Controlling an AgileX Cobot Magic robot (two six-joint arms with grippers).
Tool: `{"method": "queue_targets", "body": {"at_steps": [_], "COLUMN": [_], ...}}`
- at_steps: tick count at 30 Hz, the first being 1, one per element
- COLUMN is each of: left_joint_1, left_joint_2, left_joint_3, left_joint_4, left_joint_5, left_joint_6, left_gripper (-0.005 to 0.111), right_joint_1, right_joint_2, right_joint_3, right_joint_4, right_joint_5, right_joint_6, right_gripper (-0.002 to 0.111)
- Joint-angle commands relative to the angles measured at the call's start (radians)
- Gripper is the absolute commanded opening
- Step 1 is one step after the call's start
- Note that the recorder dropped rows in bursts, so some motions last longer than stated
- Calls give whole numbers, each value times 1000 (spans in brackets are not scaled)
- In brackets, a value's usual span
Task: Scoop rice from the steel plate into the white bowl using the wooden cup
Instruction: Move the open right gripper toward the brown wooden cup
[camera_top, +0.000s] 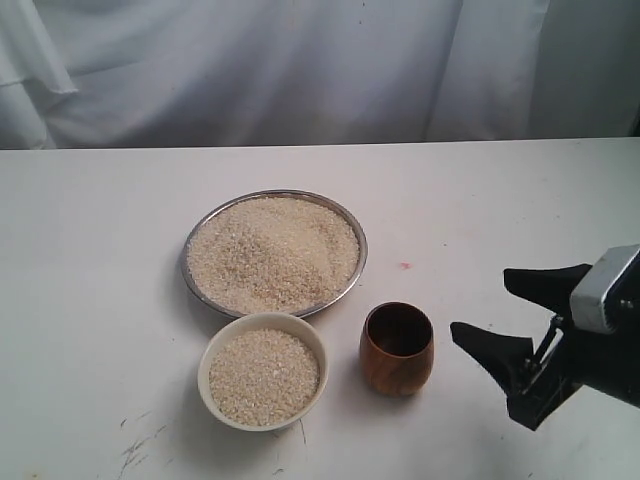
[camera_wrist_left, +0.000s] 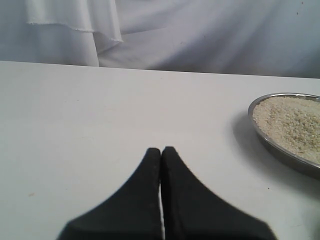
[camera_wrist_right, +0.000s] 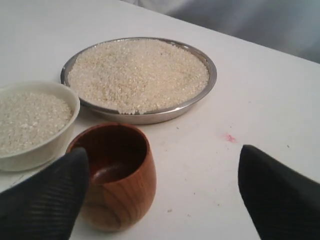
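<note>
The rice (camera_top: 272, 250), small off-white uncooked grains, lies in a broad low heap that fills the wide, shallow round plate of shiny silver steel (camera_top: 364, 256) almost to its thin raised rim. A second, smaller lot of the same grains (camera_top: 263, 375) sits in the small round cream-white bowl with a thick smooth rim (camera_top: 205, 372), filling it close to the top. That bowl stands just beside the plate, on the plate's camera-near side in the exterior view. Their rims come very close, and whether they touch cannot be told.

The small rounded handleless cup of glossy reddish-brown wood (camera_top: 397, 360) stands upright near the same side of the plate, off toward the plate's right, apart from both plate and bowl. Its dark inside shows glossy wood. A small pink spot (camera_top: 404, 266) marks the white table (camera_top: 100, 250) just right of the plate, and a draped white cloth (camera_top: 300, 60) hangs behind the plate at the table's far edge.

The right gripper (camera_top: 480, 303), black-fingered, hangs well to the right of the plate, beyond the cup, its fingers spread wide with nothing between them. The wrist view shows the cup just ahead of one finger. The left gripper (camera_wrist_left: 161, 149) has its two black fingers pressed together, empty, over bare table well apart from the plate.
</note>
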Motion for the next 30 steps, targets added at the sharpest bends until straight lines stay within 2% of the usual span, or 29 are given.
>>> {"method": "queue_targets", "body": {"at_steps": [1, 5, 13, 19, 23, 27, 30], "left_joint_1": [2, 2, 2, 2, 2, 2, 2], "left_joint_2": [-4, -4, -4, -4, -4, -4, -4], "left_joint_3": [5, 5, 5, 5, 5, 5, 5], "left_joint_4": [-2, -2, -2, -2, -2, -2, -2], "left_joint_5": [-7, -7, -7, -7, -7, -7, -7], "left_joint_6": [0, 0, 0, 0, 0, 0, 0], "left_gripper": [0, 0, 0, 0, 0, 0, 0], "right_joint_1": [1, 1, 1, 1, 1, 1, 1], "right_joint_2": [1, 1, 1, 82, 212, 303, 336], "right_joint_3": [-3, -1, -1, -1, -3, -24, -52], "right_joint_4": [-60, -60, -204, -185, -154, -149, -149], "right_joint_5": [24, 32, 43, 11, -89, -115, -141], "right_joint_6": [1, 8, 24, 5, -85, -119, -119], "right_gripper": [76, 76, 77, 78, 88, 101, 105]}}
